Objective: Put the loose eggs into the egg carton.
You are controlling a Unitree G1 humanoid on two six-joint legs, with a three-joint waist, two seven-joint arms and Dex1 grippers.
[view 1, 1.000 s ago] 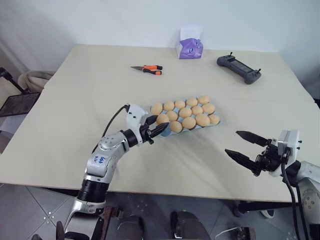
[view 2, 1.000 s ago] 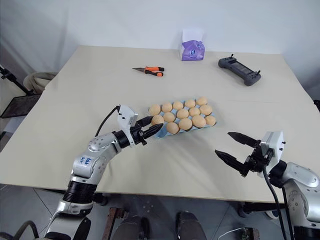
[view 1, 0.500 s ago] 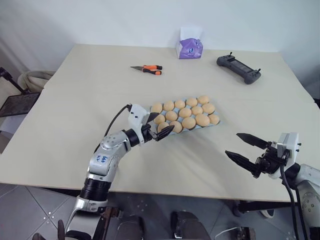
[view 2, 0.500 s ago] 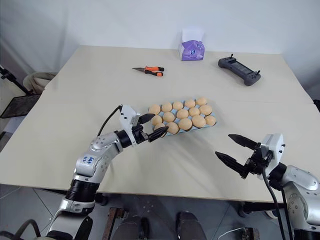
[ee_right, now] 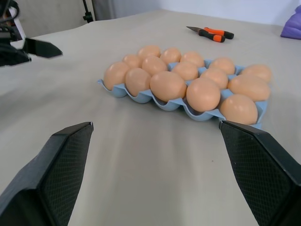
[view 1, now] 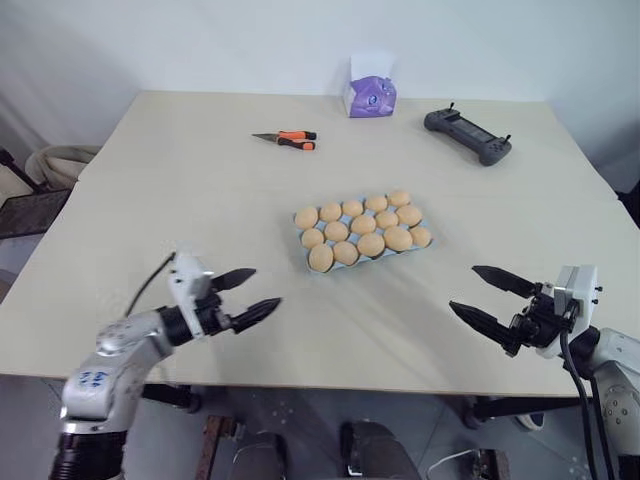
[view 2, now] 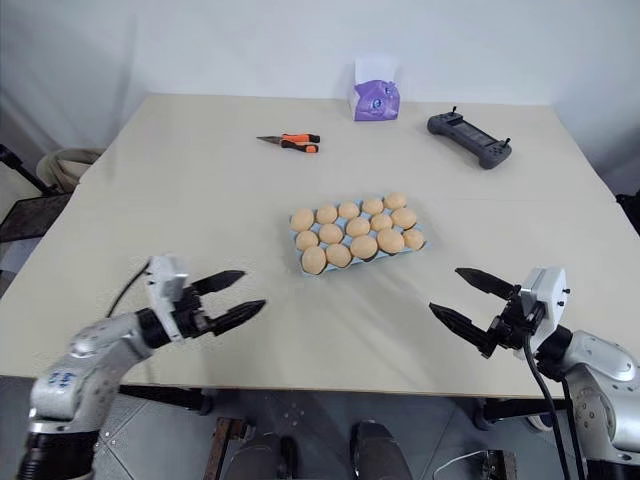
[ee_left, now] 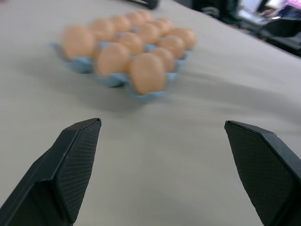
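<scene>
The light blue egg carton (view 1: 302, 236) lies flat in the middle of the table, and several tan eggs (view 1: 371, 244) sit in its cups. Every egg I see rests in a cup. My left gripper (view 1: 262, 287) hovers open and empty over the near-left part of the table, well short of the carton and pointing toward it. In the left wrist view the carton (ee_left: 80, 66) lies ahead between the spread fingers. My right gripper (view 1: 463, 287) stands open and empty at the near right, also aimed at the carton (ee_right: 113, 89).
Orange-handled pliers (view 1: 288, 139), a purple tissue box (view 1: 368, 95) and a black controller (view 1: 467, 135) lie along the far side of the table. The near table edge runs just below both grippers.
My left gripper opened at the carton's near-left corner, leaving an egg in the cup there, then drew back to the left toward the near edge. The right gripper stayed put.
</scene>
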